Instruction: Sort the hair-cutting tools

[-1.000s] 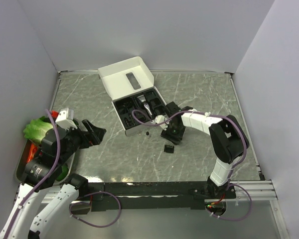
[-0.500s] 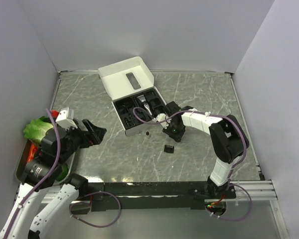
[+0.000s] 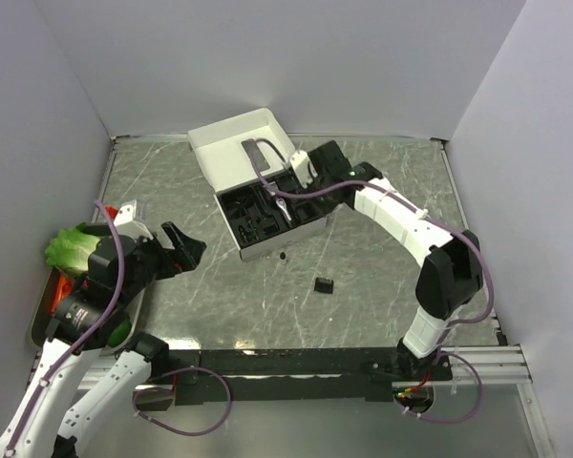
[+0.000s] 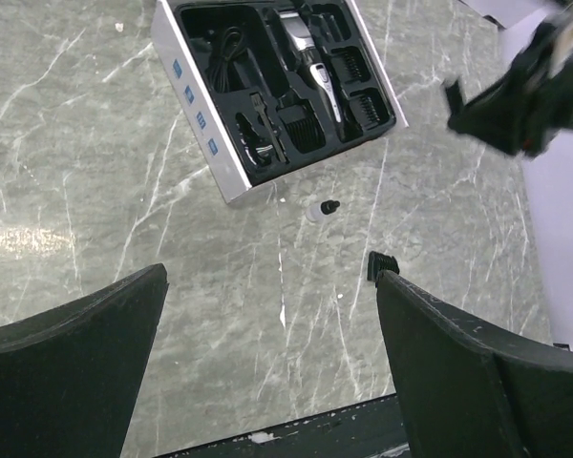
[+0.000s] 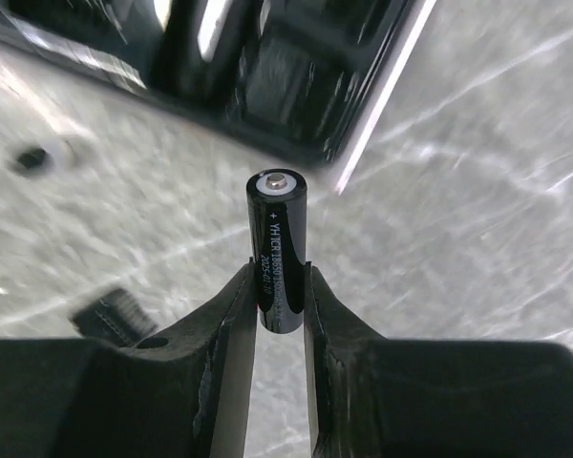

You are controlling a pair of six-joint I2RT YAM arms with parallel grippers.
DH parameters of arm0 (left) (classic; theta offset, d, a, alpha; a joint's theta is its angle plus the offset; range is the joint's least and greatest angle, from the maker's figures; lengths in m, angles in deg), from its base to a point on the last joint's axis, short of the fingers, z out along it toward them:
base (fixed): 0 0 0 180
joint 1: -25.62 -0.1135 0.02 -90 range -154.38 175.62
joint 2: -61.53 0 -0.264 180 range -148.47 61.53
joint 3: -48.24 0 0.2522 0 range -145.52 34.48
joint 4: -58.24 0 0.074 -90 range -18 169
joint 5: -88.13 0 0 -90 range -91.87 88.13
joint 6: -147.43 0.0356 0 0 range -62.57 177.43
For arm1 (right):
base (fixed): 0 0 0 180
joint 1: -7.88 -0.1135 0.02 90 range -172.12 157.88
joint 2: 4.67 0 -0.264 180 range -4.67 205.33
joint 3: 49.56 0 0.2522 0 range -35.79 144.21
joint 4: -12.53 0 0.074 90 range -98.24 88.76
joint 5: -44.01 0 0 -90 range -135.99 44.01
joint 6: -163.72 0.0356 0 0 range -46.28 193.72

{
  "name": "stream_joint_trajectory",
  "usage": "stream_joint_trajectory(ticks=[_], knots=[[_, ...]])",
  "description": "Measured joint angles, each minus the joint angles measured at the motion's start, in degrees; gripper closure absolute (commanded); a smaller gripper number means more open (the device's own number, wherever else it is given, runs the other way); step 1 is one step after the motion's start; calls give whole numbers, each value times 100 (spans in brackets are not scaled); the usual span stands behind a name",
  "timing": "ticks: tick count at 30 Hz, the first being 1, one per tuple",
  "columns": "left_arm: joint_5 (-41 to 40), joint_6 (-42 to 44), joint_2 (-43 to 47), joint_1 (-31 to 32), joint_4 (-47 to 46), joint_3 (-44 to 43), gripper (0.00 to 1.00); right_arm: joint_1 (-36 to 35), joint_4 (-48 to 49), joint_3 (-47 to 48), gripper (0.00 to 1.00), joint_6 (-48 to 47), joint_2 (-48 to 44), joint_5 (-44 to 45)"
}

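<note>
The right claw (image 5: 278, 284) grips the lower end of a small battery (image 5: 276, 224) at frame centre, seemingly light, hard and slippery, better held mid-body; the left claw (image 4: 270, 281) is released.

Both arms are built of white links joined by black cylindrical joints. A purple cable (image 3: 121, 262) is looped along the left arm (image 3: 86, 305) behind the left gripper (image 3: 179, 250), whose broad, matte black fingers (image 4: 76, 353) are flecked with pale scuffs. A second purple cable (image 3: 259, 172) is strung back from the right gripper (image 3: 306, 167) over the right arm (image 3: 401, 215), beside a white camera block (image 3: 299, 162) and a small green light (image 3: 351, 173). A round hole (image 5: 153, 341) is set in one black right finger (image 5: 224, 372).
</note>
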Motion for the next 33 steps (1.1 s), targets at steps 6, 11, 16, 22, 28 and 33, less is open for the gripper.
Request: stream_joint_trajectory(ticks=[6,11,16,22,28,33], knots=[[-197,-138,-129,0,-2,-20,3,-387,-70,1746,82,522,909,85],[-354,-262,-195,0,0,-33,3,-555,-70,2752,80,1106,1993,0],[-431,-367,-271,0,4,-35,3,-560,-114,3261,79,1626,2730,-94],[-459,-424,-273,0,37,-72,3,-560,-76,3480,77,2063,3034,-177],[-476,-431,-275,0,66,-153,3,-560,101,3917,76,2448,3342,-197],[-483,-431,-280,0,120,-201,3,-560,199,3936,75,2653,3591,-190]])
